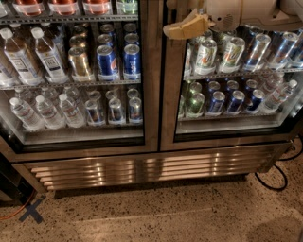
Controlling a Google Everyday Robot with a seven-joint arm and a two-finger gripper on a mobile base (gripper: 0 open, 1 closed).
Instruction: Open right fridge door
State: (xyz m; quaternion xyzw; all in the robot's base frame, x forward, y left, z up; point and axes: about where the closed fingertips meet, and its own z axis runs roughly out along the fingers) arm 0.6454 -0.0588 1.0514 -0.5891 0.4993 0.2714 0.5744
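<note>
The fridge (142, 170) is a two-door steel drinks cooler that fills the view. The right fridge door (168, 99) is a glass pane in a steel frame and sits flush with the cabinet, with cans and bottles on wire shelves behind it. My gripper (183, 27) is tan, on a white arm (246, 12) that comes in from the upper right. It is in front of the top of the right door's left frame edge, close to the centre seam between the doors. The door's top is out of view.
The left door (71, 71) is shut, with water bottles and cans behind it. A louvred steel grille (199, 163) runs along the base. A black cable (280, 176) loops on the speckled floor at right. A black X mark (31, 211) and an orange cord (12, 216) lie at left.
</note>
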